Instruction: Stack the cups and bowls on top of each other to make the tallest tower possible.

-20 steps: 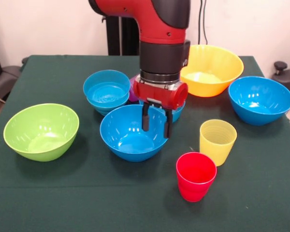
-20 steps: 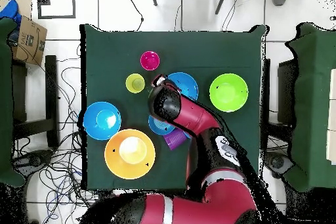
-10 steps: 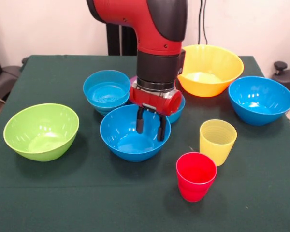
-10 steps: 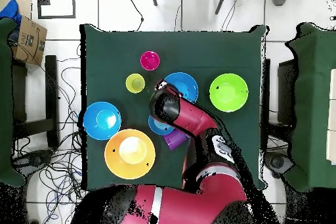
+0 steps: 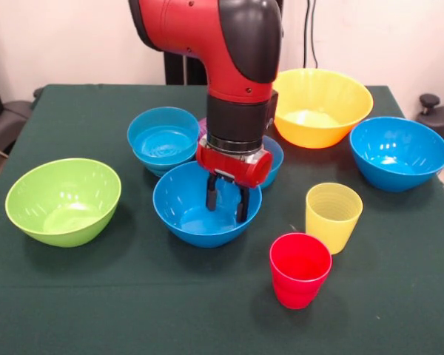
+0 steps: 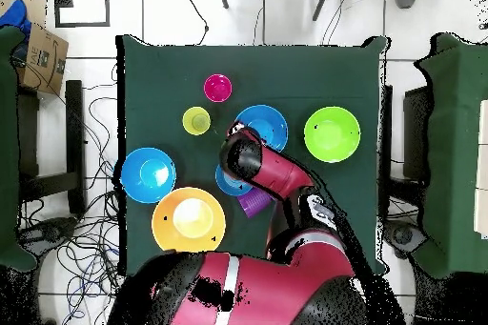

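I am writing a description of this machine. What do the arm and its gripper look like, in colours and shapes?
The arm is thick, rounded and glossy red with black sections. A black cylindrical wrist with a silver ring ends in a red block. The gripper has two slim black fingers. No loose cables show on it.

Arm: your red arm (image 6: 272, 173) reaches over the blue bowl (image 6: 262, 126).
Cups: you see red (image 6: 217, 87), yellow (image 6: 196, 120), purple (image 6: 252, 204).
Bowls: lime green (image 6: 332, 133), yellow (image 6: 189, 218).
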Tool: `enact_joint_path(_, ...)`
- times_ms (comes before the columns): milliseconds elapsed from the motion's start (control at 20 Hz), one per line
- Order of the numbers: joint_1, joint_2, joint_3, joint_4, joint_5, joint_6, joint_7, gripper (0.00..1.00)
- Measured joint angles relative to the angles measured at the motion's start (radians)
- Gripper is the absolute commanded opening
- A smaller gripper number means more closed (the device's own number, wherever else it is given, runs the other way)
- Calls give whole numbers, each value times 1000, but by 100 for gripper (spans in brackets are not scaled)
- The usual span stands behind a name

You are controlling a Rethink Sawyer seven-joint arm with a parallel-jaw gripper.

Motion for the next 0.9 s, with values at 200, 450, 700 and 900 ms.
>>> enact_joint_path(200,0,7,0,0,0,-8,0,100)
enact_joint_path(450,6,-8,-1,1,6,-8,0,100)
enact_joint_path(700,17,-44,-7,1,26,2,0,100)
enact_joint_path(900,31,-82,-21,1,45,29,0,100)
